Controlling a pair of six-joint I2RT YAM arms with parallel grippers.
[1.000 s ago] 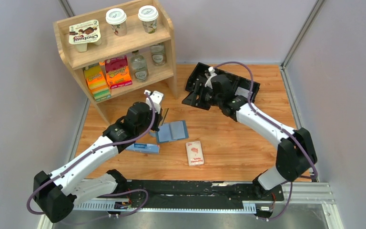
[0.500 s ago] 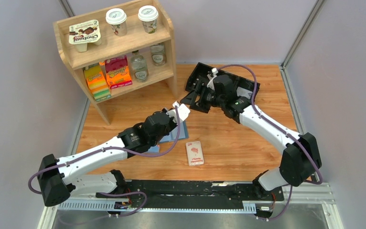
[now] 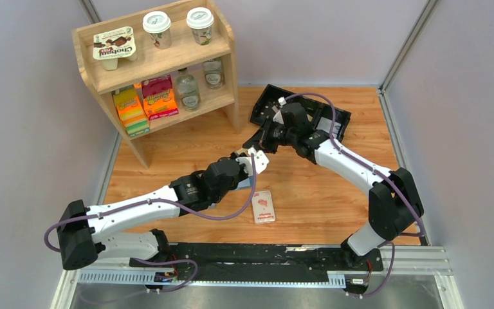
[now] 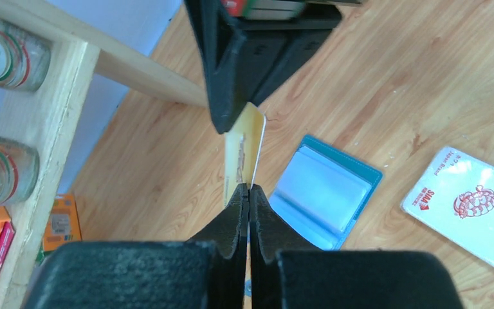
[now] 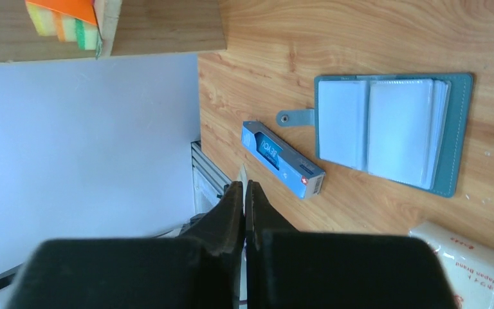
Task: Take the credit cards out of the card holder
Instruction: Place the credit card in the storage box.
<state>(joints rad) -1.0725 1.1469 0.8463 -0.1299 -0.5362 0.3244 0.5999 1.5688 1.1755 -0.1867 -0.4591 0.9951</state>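
Observation:
A tan-gold credit card [image 4: 244, 154] stands on edge in the air between both grippers. My left gripper [image 4: 249, 188] is shut on its near end. My right gripper [image 5: 244, 185] is shut on the far end, where its black fingers [image 4: 228, 90] clamp the card's top. Only a thin pale edge of that card [image 5: 242, 174] shows in the right wrist view. The two grippers meet above mid-table, the left gripper [image 3: 255, 159] at about the same height as the right gripper [image 3: 262, 144]. The light blue card holder [image 4: 325, 196] [image 5: 392, 132] lies open flat on the wood below them.
A narrow pale blue box [image 5: 283, 159] lies beside the holder. A white pack with a red picture [image 3: 263, 206] sits nearer the front. A black tray [image 3: 334, 119] lies at the back right. A wooden shelf [image 3: 161, 64] with cups, bottles and boxes stands at the back left.
My left arm carried the card from beside the shelf rightward to mid-table. The right gripper came in from the tray side, open, and closed on the card's far end.

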